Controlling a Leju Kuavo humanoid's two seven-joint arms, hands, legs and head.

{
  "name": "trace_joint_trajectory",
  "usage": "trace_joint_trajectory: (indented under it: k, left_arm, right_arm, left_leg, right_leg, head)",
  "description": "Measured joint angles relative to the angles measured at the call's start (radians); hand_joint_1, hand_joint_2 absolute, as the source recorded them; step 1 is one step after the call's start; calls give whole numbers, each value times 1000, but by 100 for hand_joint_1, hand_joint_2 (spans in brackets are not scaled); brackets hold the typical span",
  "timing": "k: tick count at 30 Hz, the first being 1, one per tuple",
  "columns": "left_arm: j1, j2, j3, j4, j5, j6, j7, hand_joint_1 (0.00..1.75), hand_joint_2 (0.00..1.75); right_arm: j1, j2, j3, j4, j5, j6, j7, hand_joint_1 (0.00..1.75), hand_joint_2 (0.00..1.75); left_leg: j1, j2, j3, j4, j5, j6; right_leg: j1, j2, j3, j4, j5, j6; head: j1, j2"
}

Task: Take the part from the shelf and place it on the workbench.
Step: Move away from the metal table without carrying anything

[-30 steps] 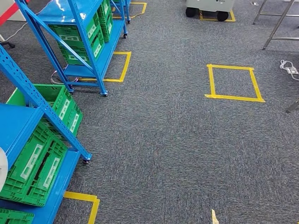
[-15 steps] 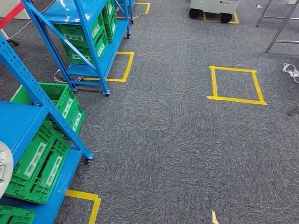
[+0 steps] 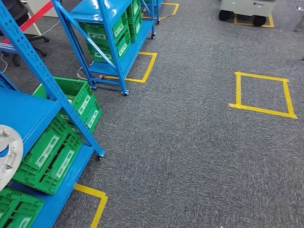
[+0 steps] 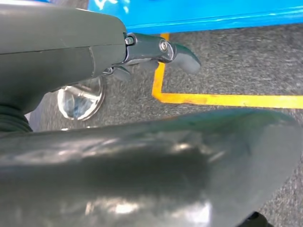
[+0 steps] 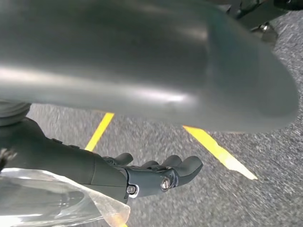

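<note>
We are seeing the part, a silver-white wheel cover, lying on the blue shelf (image 3: 26, 116) at the near left, above the green crates (image 3: 53, 154) stacked on the lower tier. No tabletop is showing. The left hand (image 4: 153, 49) is hanging beside the shelf foot over a yellow tape line (image 4: 228, 100) on the grey carpet (image 3: 186, 142); its fingers (image 4: 182, 54) are reaching out nearly straight and gripping nothing that we can make out. The right hand (image 5: 157, 177) is hanging over the carpet, fingers loosely curled and apart, with nothing in them. We are judging this as the stage at the shelf; lifting the part would call for bringing a hand up to shelf height and closing on the cover's rim
</note>
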Motion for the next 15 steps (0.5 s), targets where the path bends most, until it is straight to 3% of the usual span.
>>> trace_joint_trajectory:
  k: [2, 3, 4, 5, 7, 9, 11, 12, 13, 15]
  left_arm:
    - [-2, 0, -1, 0, -1, 0, 0, 0, 0]
    - [-2, 0, -1, 0, -1, 0, 0, 0, 0]
    - [-1, 0, -2, 1, -1, 0, 0, 0, 0]
    - [0, 0, -2, 1, -1, 0, 0, 0, 0]
    - [-1, 0, -3, 1, -1, 0, 0, 0, 0]
    - [-3, 0, -3, 1, -1, 0, 0, 0, 0]
    - [-1, 0, -3, 2, -1, 0, 0, 0, 0]
    - [2, -1, -3, 2, -1, 0, 0, 0, 0]
    - [3, -1, -3, 2, -1, 0, 0, 0, 0]
    - [1, -2, -3, 2, -1, 0, 0, 0, 0]
  right_arm:
    - [2, 0, -1, 0, 0, 0, 1, 0, 0]
    - [3, 0, -1, 0, -1, 0, 1, 0, 0]
    - [3, 0, -1, 0, -2, 0, 0, 0, 0]
    - [2, 0, -2, 0, -2, 0, 0, 0, 0]
    - [2, 0, -2, 0, -3, 0, -1, 0, 0]
    - [1, 1, -3, -1, -4, 0, -2, 0, 0]
    - [-2, 1, -4, -1, -4, 0, -3, 0, 0]
    - [-4, 1, -5, -2, -4, 0, -3, 0, 0]
    - [-5, 1, -6, -3, -4, 0, -4, 0, 0]
    - [-4, 1, -8, -3, -4, 0, -4, 0, 0]
  left_leg:
    - [-1, 20, -58, 125, -49, 3]
    - [-1, 23, -70, 152, -49, 6]
    - [-3, 26, -62, 139, -30, 11]
    - [-6, 34, -37, 91, 2, 16]
    - [-20, 85, 28, -39, 55, 29]
    - [-32, 122, 58, -106, 64, 37]
    - [-34, 104, 57, -114, 64, 42]
    - [-33, 91, 58, -120, 68, 46]
    - [-31, 78, 60, -126, 73, 52]
    - [-26, 53, 61, -134, 79, 60]
  right_leg:
    - [9, -31, -2, 0, -4, -6]
    - [12, -45, -3, 0, -7, -9]
    - [15, -59, -2, 0, -10, -12]
    - [16, -72, 1, 0, -14, -14]
    - [19, -96, 12, 1, -23, -12]
    - [22, -119, 18, 0, -30, -7]
    - [23, -143, 29, -3, -33, 1]
    - [21, -132, 32, -1, -39, 5]
    - [19, -106, 28, 14, -51, 9]
    - [15, -32, -19, 106, -97, 15]
  head:
    - [0, 0]
    - [1, 0]
    - [1, 0]
    - [1, 0]
    - [0, 0]
    - [0, 0]
    - [0, 0]
    - [1, 0]
    - [2, 0]
    - [6, 0]
